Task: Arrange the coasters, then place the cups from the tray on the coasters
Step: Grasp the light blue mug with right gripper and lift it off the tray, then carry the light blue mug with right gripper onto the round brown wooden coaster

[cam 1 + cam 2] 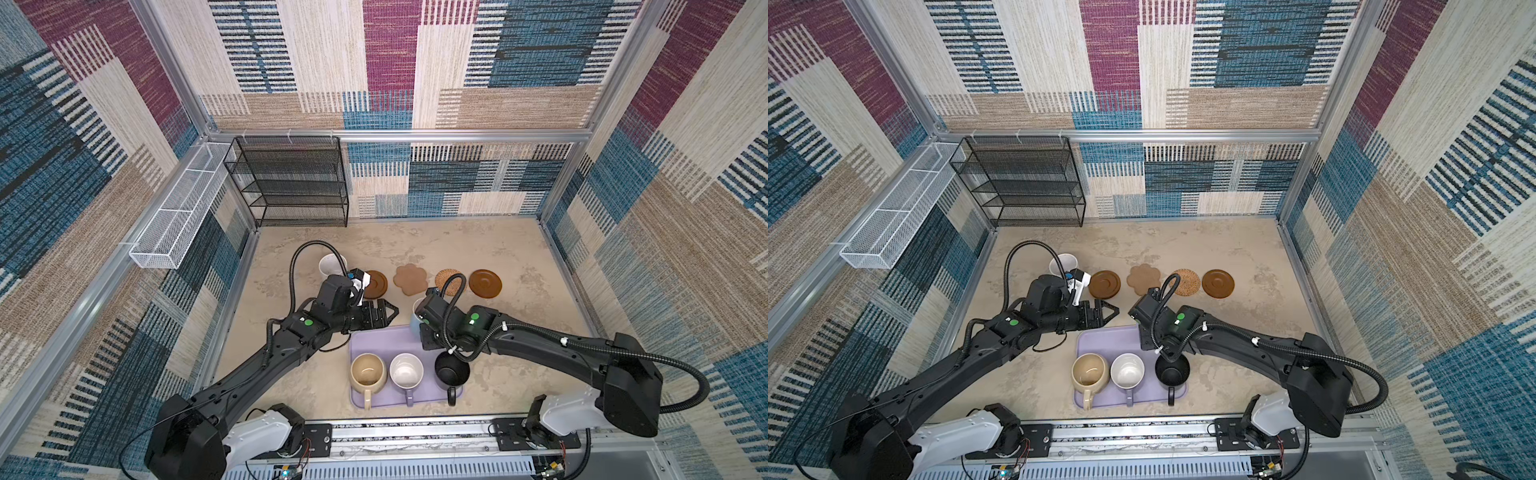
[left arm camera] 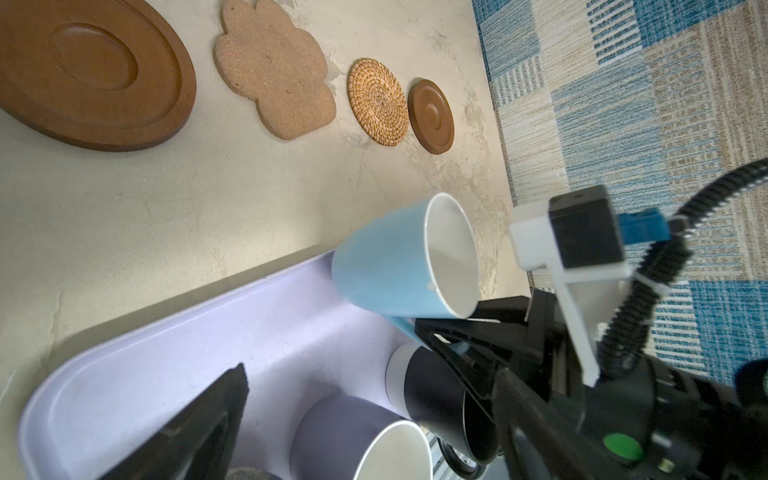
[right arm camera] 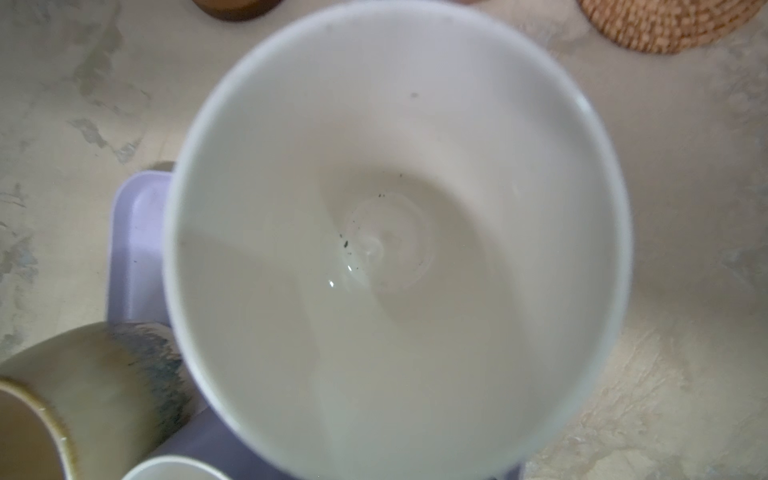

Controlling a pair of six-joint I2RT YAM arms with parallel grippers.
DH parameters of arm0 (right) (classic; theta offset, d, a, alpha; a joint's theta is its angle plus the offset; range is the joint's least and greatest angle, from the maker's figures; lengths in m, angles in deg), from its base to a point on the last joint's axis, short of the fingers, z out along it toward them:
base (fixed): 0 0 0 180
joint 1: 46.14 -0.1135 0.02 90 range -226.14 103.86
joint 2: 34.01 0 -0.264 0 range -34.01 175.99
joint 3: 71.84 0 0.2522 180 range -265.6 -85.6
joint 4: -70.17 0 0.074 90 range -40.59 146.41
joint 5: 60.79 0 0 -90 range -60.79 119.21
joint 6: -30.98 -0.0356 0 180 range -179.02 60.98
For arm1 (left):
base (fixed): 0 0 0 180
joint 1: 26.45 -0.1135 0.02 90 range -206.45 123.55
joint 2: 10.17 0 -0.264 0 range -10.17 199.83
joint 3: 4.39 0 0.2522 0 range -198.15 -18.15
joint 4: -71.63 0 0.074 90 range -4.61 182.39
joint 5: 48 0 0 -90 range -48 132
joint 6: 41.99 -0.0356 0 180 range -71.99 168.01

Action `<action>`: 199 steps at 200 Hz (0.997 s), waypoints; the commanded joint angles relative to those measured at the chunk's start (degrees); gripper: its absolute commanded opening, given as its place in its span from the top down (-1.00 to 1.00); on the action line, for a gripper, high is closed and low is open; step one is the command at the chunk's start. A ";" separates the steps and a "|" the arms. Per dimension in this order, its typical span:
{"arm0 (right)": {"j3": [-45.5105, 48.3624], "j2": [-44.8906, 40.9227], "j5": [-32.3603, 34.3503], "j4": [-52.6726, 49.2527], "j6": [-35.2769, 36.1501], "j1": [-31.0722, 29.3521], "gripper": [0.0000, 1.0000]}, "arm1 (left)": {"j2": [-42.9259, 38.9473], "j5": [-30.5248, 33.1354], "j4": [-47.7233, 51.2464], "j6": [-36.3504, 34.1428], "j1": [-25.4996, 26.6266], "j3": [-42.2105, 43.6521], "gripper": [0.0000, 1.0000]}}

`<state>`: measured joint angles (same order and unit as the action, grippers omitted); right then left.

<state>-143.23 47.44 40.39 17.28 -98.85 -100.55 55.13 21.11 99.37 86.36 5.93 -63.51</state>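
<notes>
Left wrist view: right end effector [image 2: 440,338] grips blue cup [image 2: 386,266] by handle; keep it level, centre over rattan coaster [image 2: 377,102] beyond before lowering.

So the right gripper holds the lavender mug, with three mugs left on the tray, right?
No: the right gripper holds the light blue mug, clear in the left wrist view. The lavender mug is one of the three left on the tray.
</notes>
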 commanded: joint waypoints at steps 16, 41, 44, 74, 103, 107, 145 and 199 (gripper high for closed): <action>-4.35 0.93 2.69 3.72 2.14 -0.12 1.00 | -2.03 4.76 0.50 1.38 -0.90 0.01 -0.94; -9.15 4.03 2.47 4.27 4.45 0.37 1.00 | -3.44 4.85 3.27 1.55 -4.30 -0.96 -0.97; -9.89 4.51 2.40 4.32 4.76 0.49 1.00 | -3.63 4.74 3.60 1.55 -4.87 -1.11 -0.97; -17.20 10.56 1.57 4.83 7.87 2.10 1.00 | -4.76 4.12 5.68 0.95 -9.22 -2.37 -0.97; -25.37 17.35 0.85 4.32 10.26 3.84 1.00 | -4.46 4.45 5.70 1.11 -12.15 -3.18 -0.97; -26.67 18.47 0.86 3.98 10.46 4.08 1.00 | -4.40 5.11 5.91 1.24 -12.53 -3.24 -0.97; -37.55 28.55 -1.52 2.49 12.74 5.98 1.00 | -3.62 7.18 4.85 1.72 -15.19 -2.55 -0.96; -50.30 40.68 -3.71 -0.63 14.48 7.39 1.00 | -1.83 8.98 4.60 0.85 -17.35 -1.74 -0.92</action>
<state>-188.28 84.07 37.55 16.66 -86.02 -93.28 52.55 29.48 104.48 87.19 -10.74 -65.70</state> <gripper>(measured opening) 0.165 0.960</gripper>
